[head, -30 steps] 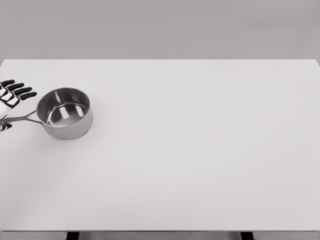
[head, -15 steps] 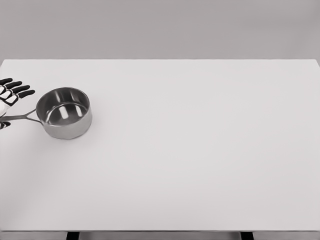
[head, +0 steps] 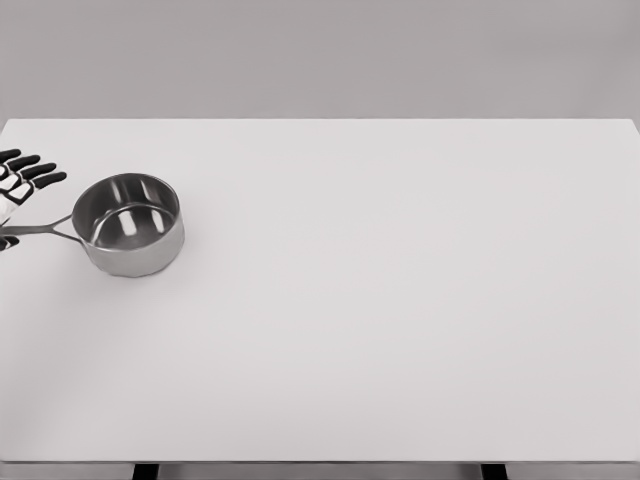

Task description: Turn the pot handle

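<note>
Your pot (head: 130,225) sits at the bench's (head: 400,300) far left, its handle (head: 40,230) pointing left toward the picture's edge. Left hand (head: 18,185) is beside the handle, fingers (head: 35,175) spread, gripping nothing: likely placed to nudge the handle rather than clamp it.

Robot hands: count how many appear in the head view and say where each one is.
1. The left hand shows at the far left edge of the table, fingers spread, beside the pot handle. The right hand is out of view.
</note>
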`<state>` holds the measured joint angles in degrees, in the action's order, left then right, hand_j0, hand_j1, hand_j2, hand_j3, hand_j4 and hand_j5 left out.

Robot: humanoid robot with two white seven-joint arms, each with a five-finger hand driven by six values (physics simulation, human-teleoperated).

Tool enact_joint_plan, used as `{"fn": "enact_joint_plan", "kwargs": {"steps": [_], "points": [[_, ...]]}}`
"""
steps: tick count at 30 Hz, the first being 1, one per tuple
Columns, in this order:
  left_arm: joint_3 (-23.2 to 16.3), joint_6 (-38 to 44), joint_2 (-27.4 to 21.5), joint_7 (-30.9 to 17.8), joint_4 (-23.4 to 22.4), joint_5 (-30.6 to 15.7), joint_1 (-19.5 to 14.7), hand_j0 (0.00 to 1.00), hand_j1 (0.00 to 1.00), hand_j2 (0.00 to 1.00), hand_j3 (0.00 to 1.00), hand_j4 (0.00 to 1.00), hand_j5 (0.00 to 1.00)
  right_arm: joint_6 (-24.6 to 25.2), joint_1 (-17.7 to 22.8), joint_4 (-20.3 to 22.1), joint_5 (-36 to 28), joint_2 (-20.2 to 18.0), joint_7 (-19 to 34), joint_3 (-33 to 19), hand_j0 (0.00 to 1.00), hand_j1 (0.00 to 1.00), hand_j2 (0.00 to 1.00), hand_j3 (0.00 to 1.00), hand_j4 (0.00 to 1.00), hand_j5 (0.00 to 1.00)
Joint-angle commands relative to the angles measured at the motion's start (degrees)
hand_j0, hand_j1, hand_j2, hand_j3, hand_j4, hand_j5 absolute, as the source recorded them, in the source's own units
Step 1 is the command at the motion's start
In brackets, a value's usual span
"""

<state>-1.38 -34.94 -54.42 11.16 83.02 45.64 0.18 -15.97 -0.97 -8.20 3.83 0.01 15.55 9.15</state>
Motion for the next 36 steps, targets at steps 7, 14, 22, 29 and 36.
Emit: {"fn": "enact_joint_plan", "kwargs": {"steps": [7,14,22,29,36], "points": [[-0.03,-0.06,0.45,0.00,-0.23,0.15,-0.70,1.00,1.00,1.00,1.00,1.00,1.00,0.06,0.00,0.02,0.04,-0.01,0.01,-0.01,1.00,1.00,1.00,1.00,1.00,1.00],[-0.03,-0.06,1.77,0.00,-0.58,1.29,-1.67,1.00,1.00,1.00,1.00,1.00,1.00,0.06,0.09,-0.06,0.04,-0.01,0.01,-0.01,1.00,1.00,1.00,1.00,1.00,1.00],[-0.82,-0.06,2.12,0.00,-0.66,1.38,-2.37,1.00,1.00,1.00,1.00,1.00,1.00,0.06,0.09,0.02,0.04,-0.01,0.01,-0.01,1.00,1.00,1.00,1.00,1.00,1.00],[-1.96,-0.06,2.12,0.00,-1.90,1.38,-3.78,1.00,1.00,1.00,1.00,1.00,1.00,-0.03,0.09,0.02,0.04,-0.01,0.01,-0.01,1.00,1.00,1.00,1.00,1.00,1.00],[-2.05,-0.06,2.56,-0.44,-2.69,1.73,-4.39,1.00,1.00,1.00,1.00,1.00,1.00,-0.03,0.09,0.02,-0.05,-0.01,0.01,-0.01,1.00,1.00,1.00,1.00,1.00,1.00]]}}
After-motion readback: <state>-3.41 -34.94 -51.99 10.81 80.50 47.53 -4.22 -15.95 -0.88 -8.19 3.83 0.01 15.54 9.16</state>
